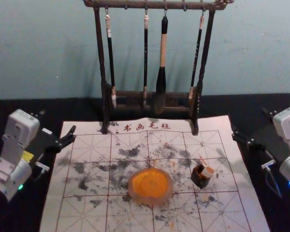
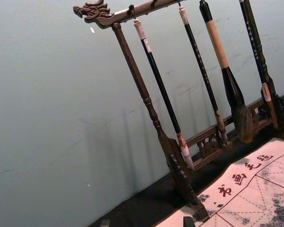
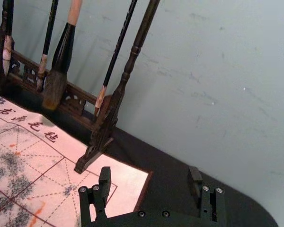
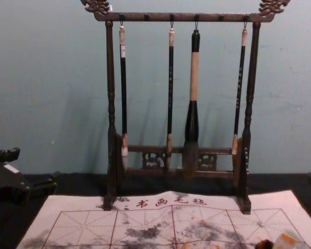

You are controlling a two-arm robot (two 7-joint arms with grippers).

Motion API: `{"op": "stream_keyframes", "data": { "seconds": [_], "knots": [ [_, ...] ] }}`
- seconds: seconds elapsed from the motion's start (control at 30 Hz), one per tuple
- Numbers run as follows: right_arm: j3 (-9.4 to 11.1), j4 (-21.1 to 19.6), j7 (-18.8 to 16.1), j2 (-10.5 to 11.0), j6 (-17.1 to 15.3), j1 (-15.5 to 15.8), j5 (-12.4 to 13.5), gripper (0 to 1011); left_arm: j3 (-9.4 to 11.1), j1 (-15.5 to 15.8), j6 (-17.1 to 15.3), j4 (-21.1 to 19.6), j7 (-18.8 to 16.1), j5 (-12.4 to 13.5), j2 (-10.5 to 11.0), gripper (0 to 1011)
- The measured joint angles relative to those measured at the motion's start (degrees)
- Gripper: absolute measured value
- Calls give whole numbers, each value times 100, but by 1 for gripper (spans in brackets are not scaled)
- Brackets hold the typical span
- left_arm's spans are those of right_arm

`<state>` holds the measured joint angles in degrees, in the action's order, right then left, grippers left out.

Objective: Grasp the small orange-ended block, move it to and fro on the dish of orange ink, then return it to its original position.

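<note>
Flanking head view's ink dish (image 1: 149,201) — left end effector (image 1: 58,121), right one (image 1: 249,121).

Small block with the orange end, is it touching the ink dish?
Apart. The head view shows a strip of mat between the small block and the dish.

Smooth wood — the brush rack (image 4: 155,17); matt cloth — the mat (image 1: 52,212)

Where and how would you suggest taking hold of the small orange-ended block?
The small orange-ended block is probably best pinched across the sides of its raised end, the right gripper coming down from above on the robot's right: it leans that way out of the dark holder, leaving that end exposed.
</note>
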<state>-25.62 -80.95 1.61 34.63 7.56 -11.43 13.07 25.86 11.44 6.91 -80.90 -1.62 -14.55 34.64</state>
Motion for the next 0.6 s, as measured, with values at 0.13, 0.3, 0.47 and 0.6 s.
{"op": "stream_keyframes", "data": {
  "seconds": [0.13,0.3,0.47,0.6],
  "knots": [
    [65,-91,-71,28,56,65,-16,1002,0,0,0,0,0,0,0,1001],
    [224,-425,-318,175,179,310,124,1002,0,0,0,0,0,0,0,1001],
    [434,-819,-665,372,464,678,439,1003,0,0,0,0,0,0,0,1001],
    [594,-1106,-1029,540,715,994,736,1002,0,0,0,0,0,0,0,1001]
  ]
}}
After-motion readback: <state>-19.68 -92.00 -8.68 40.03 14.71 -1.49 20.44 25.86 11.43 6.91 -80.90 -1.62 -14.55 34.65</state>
